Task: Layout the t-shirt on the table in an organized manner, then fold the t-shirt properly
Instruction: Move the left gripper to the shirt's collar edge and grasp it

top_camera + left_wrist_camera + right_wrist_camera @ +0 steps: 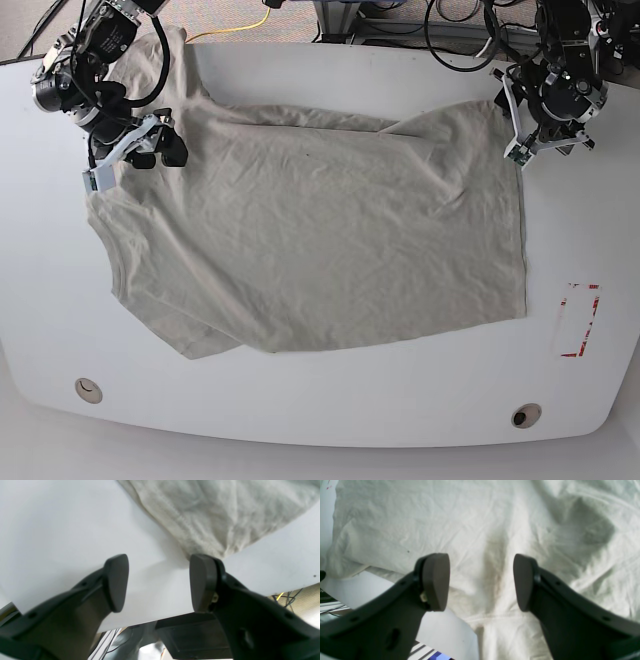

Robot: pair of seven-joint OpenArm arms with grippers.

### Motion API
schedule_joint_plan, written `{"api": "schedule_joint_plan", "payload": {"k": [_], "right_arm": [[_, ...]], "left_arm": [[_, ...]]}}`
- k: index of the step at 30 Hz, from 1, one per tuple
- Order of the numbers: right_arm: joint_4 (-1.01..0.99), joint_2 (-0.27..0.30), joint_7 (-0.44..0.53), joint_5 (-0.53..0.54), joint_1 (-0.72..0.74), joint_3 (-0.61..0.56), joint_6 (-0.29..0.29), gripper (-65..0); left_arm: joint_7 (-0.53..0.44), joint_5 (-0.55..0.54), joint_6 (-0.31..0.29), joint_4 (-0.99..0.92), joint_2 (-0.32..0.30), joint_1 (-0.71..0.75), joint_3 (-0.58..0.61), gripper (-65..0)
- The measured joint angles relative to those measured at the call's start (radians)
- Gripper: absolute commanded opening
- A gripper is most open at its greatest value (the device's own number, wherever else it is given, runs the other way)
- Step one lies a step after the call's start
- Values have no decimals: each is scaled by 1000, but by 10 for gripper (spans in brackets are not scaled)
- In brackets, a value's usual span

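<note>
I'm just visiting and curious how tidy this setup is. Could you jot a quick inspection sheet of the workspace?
Surface: white table, two small holes, red rectangle mark.
Job's things: t-shirt spread out, wrinkled, not folded.
Clutter: nothing seen.
Grippers: left gripper open, at a shirt corner; right gripper open above the cloth; neither holds anything.
Cables: black cables and a yellow cable beyond the table's far edge.
Surroundings: floor.

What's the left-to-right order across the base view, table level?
Right gripper → t-shirt → left gripper → red-outlined rectangle mark, both grippers above the table.
</note>
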Motion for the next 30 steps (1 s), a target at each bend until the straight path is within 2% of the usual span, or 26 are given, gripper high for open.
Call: {"api": "schedule_joint_plan", "payload": {"k": [4, 7, 30], "right_arm": [[0, -11, 0, 0, -2, 0, 0, -270], [0, -12, 0, 0, -3, 0, 0, -270], [0, -11, 0, 0, -8, 4, 1, -270]], "left_arm": [[-2, -109, 0, 0, -2, 0, 0, -292], [-2, -149, 0, -1, -2, -2, 2, -292], [22, -151, 0, -39, -5, 10, 3, -292]]}}
